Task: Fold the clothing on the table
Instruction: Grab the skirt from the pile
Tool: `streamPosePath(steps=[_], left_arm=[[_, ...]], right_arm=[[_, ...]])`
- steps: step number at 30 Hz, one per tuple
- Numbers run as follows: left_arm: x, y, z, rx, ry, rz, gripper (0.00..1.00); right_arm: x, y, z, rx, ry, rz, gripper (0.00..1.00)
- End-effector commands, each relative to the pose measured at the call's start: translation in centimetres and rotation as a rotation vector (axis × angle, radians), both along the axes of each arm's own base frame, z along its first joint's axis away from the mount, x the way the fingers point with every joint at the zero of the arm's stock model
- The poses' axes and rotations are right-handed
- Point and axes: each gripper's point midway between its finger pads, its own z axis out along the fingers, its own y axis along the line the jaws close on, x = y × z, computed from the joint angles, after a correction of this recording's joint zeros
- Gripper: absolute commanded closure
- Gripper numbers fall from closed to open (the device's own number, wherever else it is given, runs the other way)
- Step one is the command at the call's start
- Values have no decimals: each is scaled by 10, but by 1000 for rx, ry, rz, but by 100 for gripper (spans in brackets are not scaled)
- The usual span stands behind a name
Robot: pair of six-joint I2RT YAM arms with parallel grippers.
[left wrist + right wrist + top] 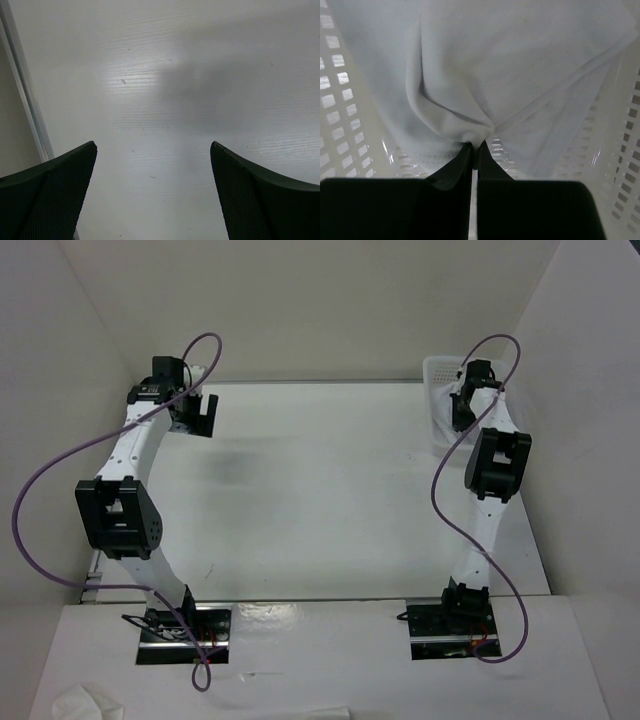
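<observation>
The clothing (520, 65), a plain white soft fabric, lies bunched inside the white mesh basket (335, 115). My right gripper (475, 145) is shut on a pinched fold of it, and creases radiate from the fingertips. From above, that gripper (463, 412) reaches down into the basket (436, 370) at the table's far right corner; the clothing shows there around it. My left gripper (152, 150) hangs open over the bare white table (200, 90), nothing between its fingers. It sits at the far left (203, 412) in the overhead view.
A grey rail (27, 100) edges the table just left of my left gripper. White walls enclose the table (320, 500) on three sides. A small crumpled white wad (88, 703) lies on the near ledge by the left arm's base.
</observation>
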Motion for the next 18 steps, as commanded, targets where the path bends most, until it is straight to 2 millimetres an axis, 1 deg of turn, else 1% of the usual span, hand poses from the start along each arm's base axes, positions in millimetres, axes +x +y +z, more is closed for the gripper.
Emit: streamPosePath(steps=[1,3,4,6,7,8,9,10,11,13,14,15,16,17,18], left_arm=[[-2,1,24,24,-75,-18,0],[-5,1,31,25,-90,-18,0],[-5,1,31,25,-90,-18,0],[-7,1,44,32,-128,-25,0],[-8,3,48,40,-137,-19,0],[-11,3,51,40,-145,-18,0],[-12,3,55,40,-154,-18,0],[-13,3,59,41,-165,-18,0],[-16,4,65,55,-183,-18,0],[-20,6,70,64,-193,-10,0],[-25,8,75,74,-207,-1,0],[-28,10,81,87,-219,-1,0],[-31,10,77,87,-216,-2,0],[-38,10,86,88,-239,-1,0],[-41,12,88,103,-250,-2,0]], right_arm=[[18,3,25,12,-63,18,100],[22,12,53,50,-114,36,100],[29,14,95,50,-198,51,100],[31,23,145,74,-288,75,100],[27,28,201,99,-385,99,100],[24,34,229,109,-434,123,100],[18,34,269,115,-512,134,100],[13,39,287,122,-551,156,100],[-7,53,335,109,-640,202,100],[-28,68,371,123,-705,267,100],[-46,84,396,158,-752,334,100],[-56,98,407,183,-768,380,100],[-67,116,412,245,-773,459,100],[-82,132,423,270,-786,508,100],[-89,158,425,296,-783,575,100]])
